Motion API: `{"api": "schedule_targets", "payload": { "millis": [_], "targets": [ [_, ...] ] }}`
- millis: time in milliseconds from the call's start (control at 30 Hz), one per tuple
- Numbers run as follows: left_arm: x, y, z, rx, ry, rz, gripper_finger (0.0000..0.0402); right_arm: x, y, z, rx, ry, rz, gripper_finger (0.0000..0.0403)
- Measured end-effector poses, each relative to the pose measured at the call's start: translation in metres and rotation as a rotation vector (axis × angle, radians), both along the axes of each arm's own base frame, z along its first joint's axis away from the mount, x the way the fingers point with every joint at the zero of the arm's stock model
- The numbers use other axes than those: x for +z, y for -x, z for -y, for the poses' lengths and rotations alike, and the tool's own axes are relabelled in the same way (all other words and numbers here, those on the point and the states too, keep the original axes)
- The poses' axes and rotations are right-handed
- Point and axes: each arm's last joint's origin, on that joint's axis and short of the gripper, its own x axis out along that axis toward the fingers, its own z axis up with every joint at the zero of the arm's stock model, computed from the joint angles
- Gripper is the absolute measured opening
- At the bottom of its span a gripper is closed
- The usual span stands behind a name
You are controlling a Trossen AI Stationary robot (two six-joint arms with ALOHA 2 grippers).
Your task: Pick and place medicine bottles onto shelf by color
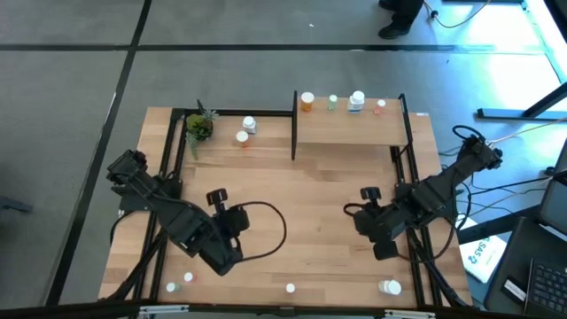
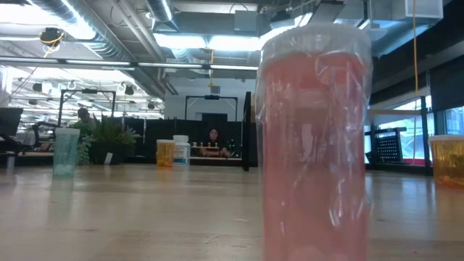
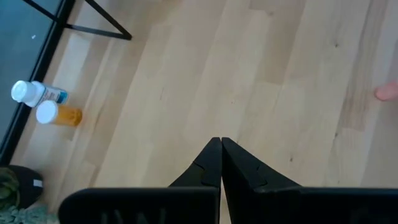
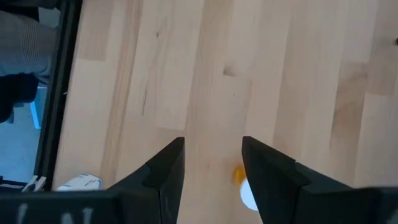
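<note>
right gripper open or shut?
Open. The right gripper shows an orange bottle on the table below between its spread fingers, holding nothing.

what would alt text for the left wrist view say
The left gripper, fingers shut together, hangs over bare wooden tabletop. Off to one side an orange bottle and a white bottle stand on the table.

Four bottles [image 1: 331, 103] stand on the shelf [image 1: 347, 130] at twelve o'clock; two more [image 1: 244, 131] sit toward eleven, beside the plant [image 1: 198, 127].
</note>
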Motion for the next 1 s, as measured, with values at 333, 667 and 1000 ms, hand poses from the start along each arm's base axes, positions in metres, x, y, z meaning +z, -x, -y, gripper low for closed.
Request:
{"api": "schedule_targets", "payload": {
  "millis": [333,667,1000],
  "targets": [
    [0.0,0.002,0.003,-0.015,-0.003,-0.001,0.0,-0.002,-0.003,0.003,-0.058,-0.024,-0.022,0.0163],
    [0.0,0.003,0.003,-0.02,-0.013,-0.012,0.0,-0.002,-0.008,0.013,0.005,-0.072,-0.087,0.0157],
    [-0.001,0.001,-0.001,-0.008,-0.019,-0.02,0.0,-0.003,-0.006,0.012,0.053,-0.156,-0.155,0.0127]
  ]
}}
